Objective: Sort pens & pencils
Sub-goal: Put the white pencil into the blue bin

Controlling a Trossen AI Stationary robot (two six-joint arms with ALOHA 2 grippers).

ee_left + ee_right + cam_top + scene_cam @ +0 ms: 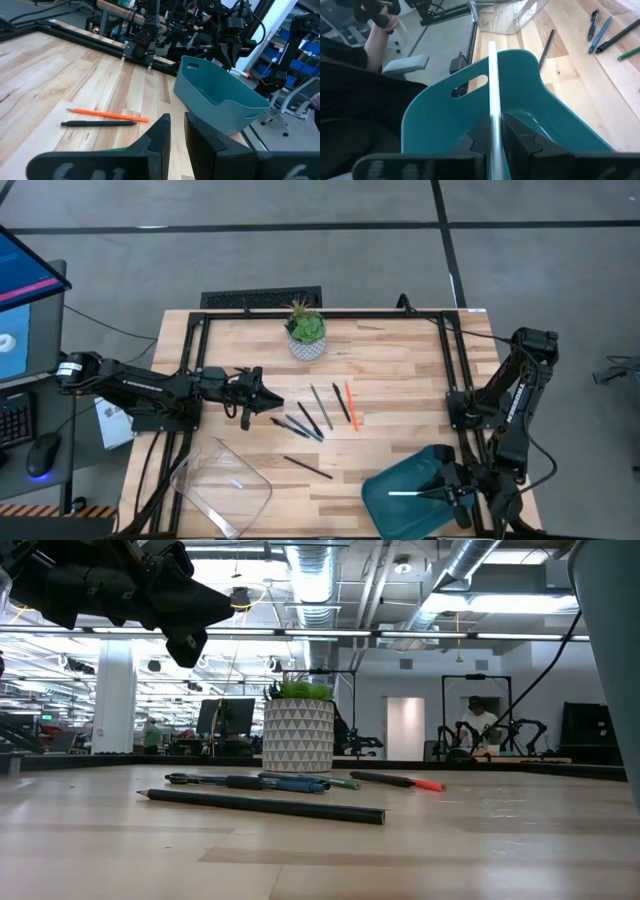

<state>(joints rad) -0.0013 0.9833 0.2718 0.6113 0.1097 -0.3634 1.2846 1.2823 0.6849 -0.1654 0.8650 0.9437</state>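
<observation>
One white pen [492, 85] clamped in right gripper [493, 131] jaws, long axis pointing across teal bin [445, 107].

Teal bin [400, 498], orange-red pencil [350, 405], white pen [493, 95], white triangle-patterned pot [297, 736]

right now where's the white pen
High view: the white pen is gripped in the right tool, over the teal bin at the table's near right corner.

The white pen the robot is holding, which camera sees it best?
The right wrist view: the white pen stands clamped in the right gripper over the teal bin. The high view shows only a small white line. The low and left wrist views miss it.
</observation>
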